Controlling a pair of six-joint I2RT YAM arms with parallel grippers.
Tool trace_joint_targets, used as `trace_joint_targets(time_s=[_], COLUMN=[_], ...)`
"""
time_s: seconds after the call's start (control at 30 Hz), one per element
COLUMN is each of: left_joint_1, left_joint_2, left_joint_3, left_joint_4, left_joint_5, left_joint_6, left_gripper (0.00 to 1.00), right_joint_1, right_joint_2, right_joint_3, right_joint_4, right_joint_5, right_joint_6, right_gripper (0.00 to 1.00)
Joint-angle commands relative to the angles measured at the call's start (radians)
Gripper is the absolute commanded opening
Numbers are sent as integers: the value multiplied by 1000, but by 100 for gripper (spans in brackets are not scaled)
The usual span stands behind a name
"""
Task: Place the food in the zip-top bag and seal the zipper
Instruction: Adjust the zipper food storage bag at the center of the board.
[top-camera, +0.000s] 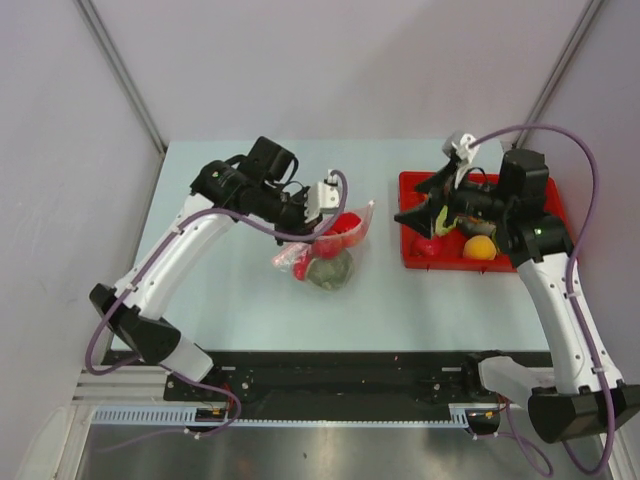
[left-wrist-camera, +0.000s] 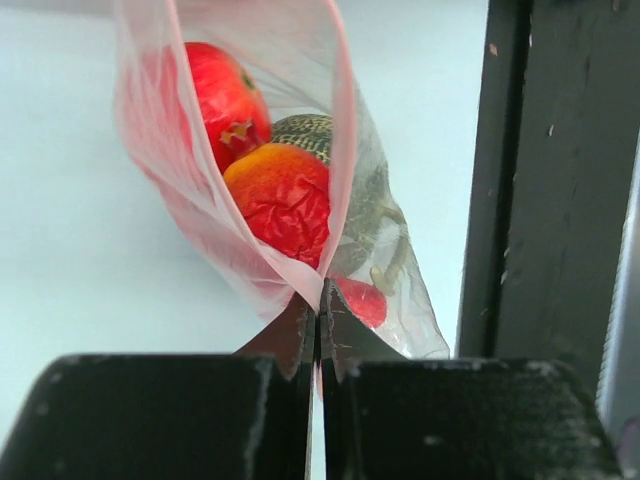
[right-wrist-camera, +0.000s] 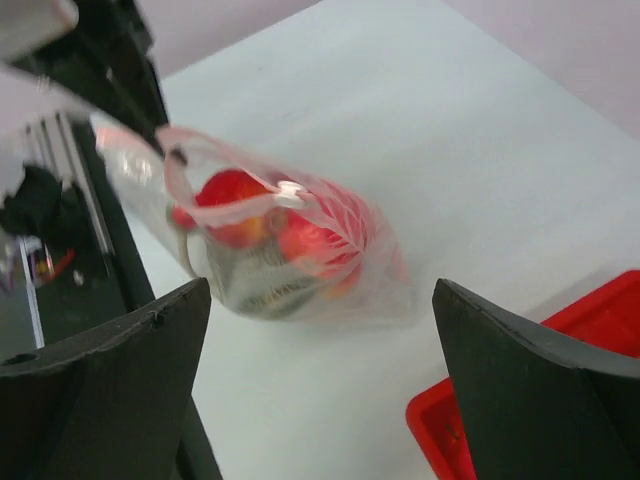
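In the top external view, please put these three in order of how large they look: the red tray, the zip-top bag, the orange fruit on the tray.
1. red tray: largest, even though it is partly covered.
2. zip-top bag: clearly smaller than the tray.
3. orange fruit: smallest by far.

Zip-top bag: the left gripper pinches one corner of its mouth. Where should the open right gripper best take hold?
Probably the zipper, at the mouth's free end, coming from the red tray side. The left gripper pins the other end, and the zip-top bag gapes beyond it. The thin, flat strip suits the open right gripper.
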Motion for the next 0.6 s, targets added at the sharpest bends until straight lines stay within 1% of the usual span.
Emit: trace_joint_targets(time_s=[0.0,0.03,0.07,0.1,0.17,0.23,0.33,0.37,0.4,0.5,0.53,0.57], left_joint_1=[3,5,5,5,5,5,5,5,6,8,8,6], left_joint_2=[-109,-121,-143,-152,-158,-126,-59,-47,-40,-39,-43,-43], left_joint_3=[-45,-69,-86,-103,-128,-86,-5,7,17,9,1,-3], left_joint_4=[-60,-74,-94,-88,-76,-111,-178,-191,-198,-189,-186,-189], left_joint_5=[98,111,121,125,125,134,163,169,175,192,194,200], left_joint_6=[420,477,537,607,655,668,674,679,683,697,702,717], left_gripper=[0,0,0,0,0,0,0,0,0,0,0,0], right_joint_1=[-12,0,11,26,57,72,123,166,189,282,299,315], right_joint_2=[-83,-95,-105,-106,-99,-93,-89,-92,-106,-144,-154,-164], right_joint_3=[-67,-77,-85,-102,-113,-122,-131,-136,-147,-217,-267,-289], right_joint_4=[-166,-181,-206,-209,-200,-183,-175,-175,-172,-110,-39,-2], right_joint_5=[-267,-284,-295,-287,-284,-290,-306,-303,-293,-218,-165,-149], right_joint_6=[-498,-544,-630,-652,-695,-686,-689,-691,-691,-671,-631,-610], right_gripper=[95,92,87,85,81,79,72,68,67,61,59,58])
